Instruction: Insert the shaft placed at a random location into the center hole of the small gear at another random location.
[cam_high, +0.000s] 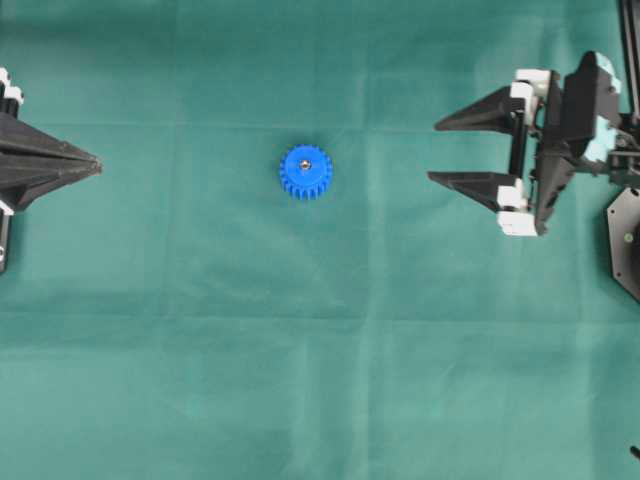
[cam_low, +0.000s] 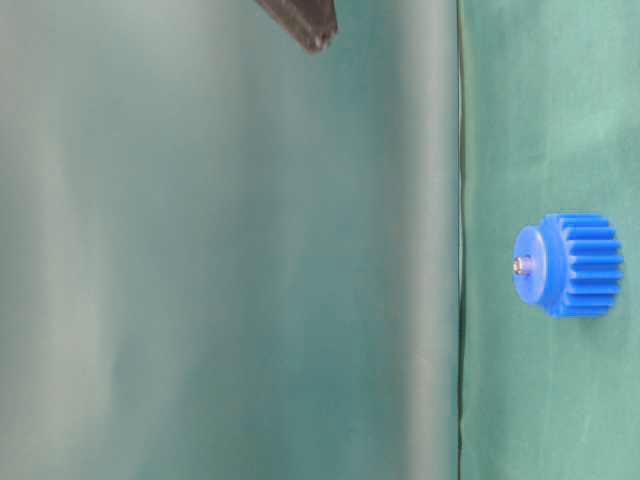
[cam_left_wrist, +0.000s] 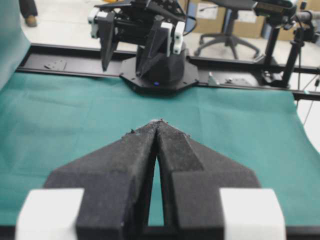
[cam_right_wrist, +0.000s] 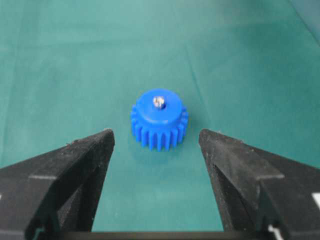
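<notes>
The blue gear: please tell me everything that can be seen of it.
The gear is a small round wheel of bright blue plastic, with teeth all around and a raised smooth hub on top. It lies flat on the green cloth, near the middle, axis upright. A tiny silver pin sits in its center hole, its end just showing. Neither gripper touches it: the open right gripper faces it from a distance.

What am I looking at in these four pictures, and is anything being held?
Two robot arms face each other across a green cloth. One picture looks straight down, one looks sideways along the table, and two come from cameras on the arms' wrists. The left tool is shut and empty; the right tool is open and empty. Between them, touching neither, sits a small blue gear. A tiny silver pin already stands in the gear's middle hole, so nothing is held.
</notes>
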